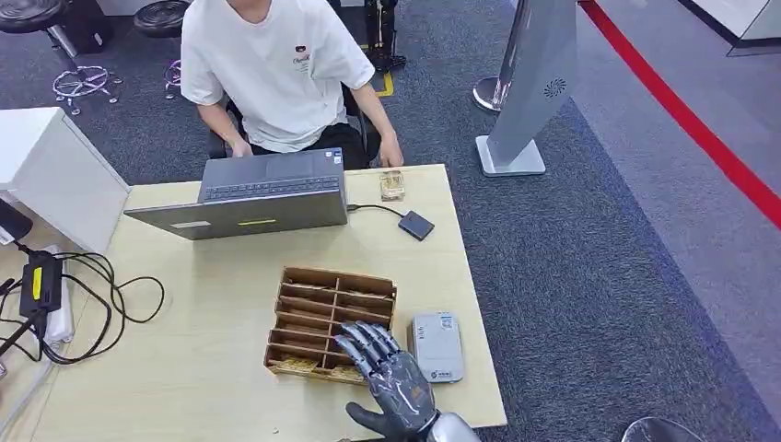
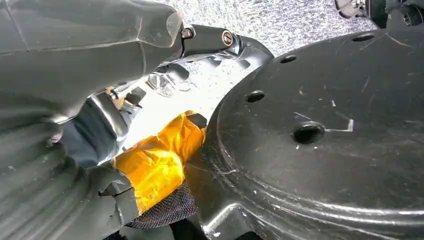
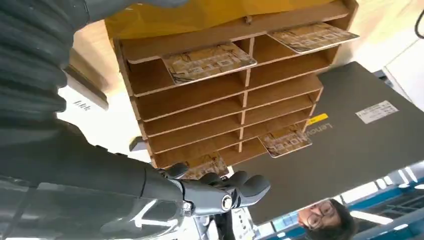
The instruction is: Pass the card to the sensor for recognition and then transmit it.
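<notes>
Cards, patterned brown (image 1: 293,366), lying in near slots of slotted brown wooden rack (image 1: 332,322) | pale wooden tabletop (image 1: 212,387) | grey open laptop (image 1: 267,193), person seated behind | grey flat card sensor (image 1: 437,345) just right of rack | right hand (image 1: 391,373) above rack's near right corner, fingers spread, holding nothing | left hand (image 2: 75,90): state cannot be told.

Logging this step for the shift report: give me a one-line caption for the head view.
Right robot hand hovers, holding nothing, over the wooden card rack beside the grey sensor.
</notes>
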